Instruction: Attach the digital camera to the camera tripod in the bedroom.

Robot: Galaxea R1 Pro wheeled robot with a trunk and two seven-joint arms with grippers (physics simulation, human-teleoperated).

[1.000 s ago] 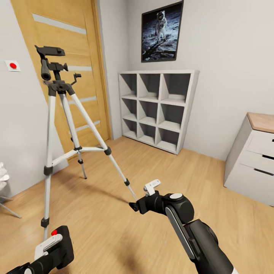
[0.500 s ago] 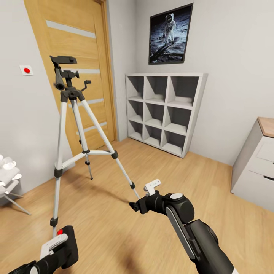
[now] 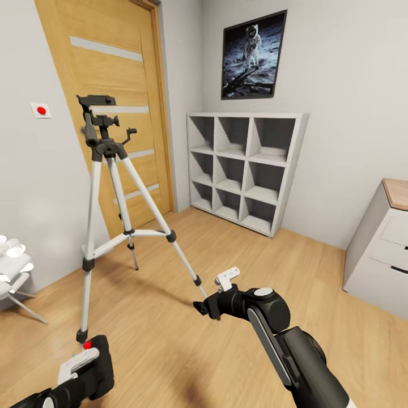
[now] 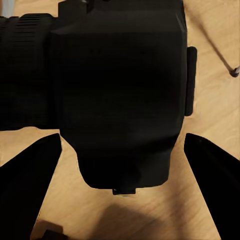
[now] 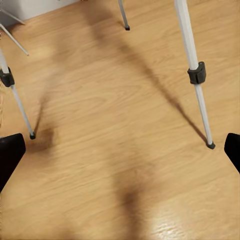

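Nearest to me, at the lower left of the head view, my left fingers (image 3: 79, 367) are closed around the small black boxy digital camera (image 3: 93, 362), whose little red button (image 3: 86, 344) faces up. In the left wrist view that same black camera body (image 4: 120, 95) sits between my two dark fingertips (image 4: 27, 175), its ribbed lens barrel sticking out to one side, with wood floor beneath it.

My right arm reaches forward over the light wood plank floor (image 3: 238, 249), and my right fingers (image 3: 212, 294) hold nothing; a white part on the wrist points up. In the right wrist view the two dark tips (image 5: 10, 152) stand wide apart at the edges of the picture, so these fingers are spread open, and two silver legs with black feet (image 5: 196, 75) stand on the planks ahead of them.

Just beyond both hands stands the tall three-legged camera tripod (image 3: 107, 226), silver metal legs splayed on the floor, black joints, black head (image 3: 99, 122) with a long black handle and a bare top plate. The camera is low and well apart from that head, near the foot of the closest leg.

To the left, a white piece of furniture on thin legs (image 3: 14, 266) shows partly against the grey wall. Behind the tripod is a light wooden door (image 3: 113, 68). Farther back a white nine-cube shelf (image 3: 243, 170) stands against the wall, an astronaut poster in a black frame (image 3: 253, 54) hangs above it, and a white drawer chest with a wooden top (image 3: 382, 243) sits at the right.
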